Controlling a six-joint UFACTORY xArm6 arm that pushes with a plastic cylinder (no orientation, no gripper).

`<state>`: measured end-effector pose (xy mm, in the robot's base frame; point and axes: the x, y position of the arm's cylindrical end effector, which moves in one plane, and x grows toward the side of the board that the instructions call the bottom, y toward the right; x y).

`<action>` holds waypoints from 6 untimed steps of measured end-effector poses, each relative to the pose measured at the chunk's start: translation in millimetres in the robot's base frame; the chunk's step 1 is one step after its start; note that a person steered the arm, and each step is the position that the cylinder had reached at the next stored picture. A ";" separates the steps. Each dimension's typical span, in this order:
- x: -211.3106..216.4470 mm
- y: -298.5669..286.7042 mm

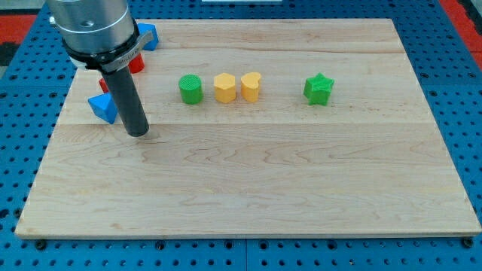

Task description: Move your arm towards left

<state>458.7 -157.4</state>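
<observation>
My tip (138,132) rests on the wooden board (248,181) at the view's left, just right of a blue block (103,108) whose shape is partly hidden by the rod. A green cylinder (190,89) stands to the tip's upper right. A yellow hexagon block (224,87) and a yellow heart block (251,86) sit side by side right of it. A green star block (318,89) lies further right. A second blue block (147,36) and a red block (135,63) show near the arm's body, partly hidden.
The board lies on a blue perforated table (452,45). The arm's grey body (92,26) covers the board's top-left corner.
</observation>
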 end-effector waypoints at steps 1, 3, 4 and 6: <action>2.5 5.7; 103.7 -60.5; 101.7 -146.6; 85.2 -146.3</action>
